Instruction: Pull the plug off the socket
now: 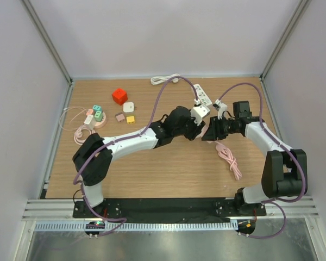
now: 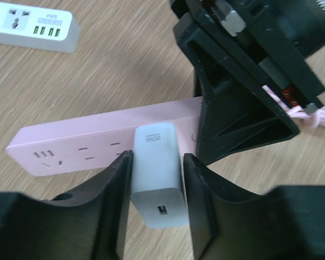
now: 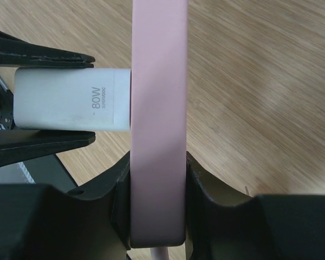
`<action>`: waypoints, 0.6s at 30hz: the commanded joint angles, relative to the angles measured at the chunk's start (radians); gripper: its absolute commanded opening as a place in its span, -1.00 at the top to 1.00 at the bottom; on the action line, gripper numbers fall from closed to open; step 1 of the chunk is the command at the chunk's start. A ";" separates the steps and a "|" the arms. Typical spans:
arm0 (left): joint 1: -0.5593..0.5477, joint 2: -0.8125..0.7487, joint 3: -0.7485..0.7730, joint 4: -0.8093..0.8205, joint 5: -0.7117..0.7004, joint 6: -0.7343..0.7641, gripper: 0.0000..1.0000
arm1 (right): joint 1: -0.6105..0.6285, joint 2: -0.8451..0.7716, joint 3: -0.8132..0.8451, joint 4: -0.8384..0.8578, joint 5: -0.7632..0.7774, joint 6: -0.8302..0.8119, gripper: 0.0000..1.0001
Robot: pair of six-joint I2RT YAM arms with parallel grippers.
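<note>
left pincer (image 2: 157, 158): clamped on white plug (image 2: 157, 187) seated in pink socket strip (image 3: 158, 65) | right pincer (image 3: 157, 162): clamped on strip's end

Red cube (image 1: 119, 96) beside white adapter (image 1: 129, 107); white power strip (image 1: 202, 97) at the rear.

The white plug (image 3: 70, 100) carries the grey marking "80W" on its side face, with a smaller line "SUPERVOOC" printed directly beneath.
</note>
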 commanded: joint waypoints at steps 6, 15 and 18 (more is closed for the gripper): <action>-0.049 0.086 0.173 -0.210 -0.141 0.047 1.00 | 0.002 -0.059 0.035 0.044 -0.021 0.014 0.98; -0.014 0.028 0.134 -0.264 -0.124 -0.010 1.00 | -0.006 -0.087 0.028 0.067 0.100 0.034 0.98; -0.012 -0.014 0.056 -0.201 -0.183 0.013 1.00 | -0.027 -0.099 0.015 0.095 0.150 0.068 0.98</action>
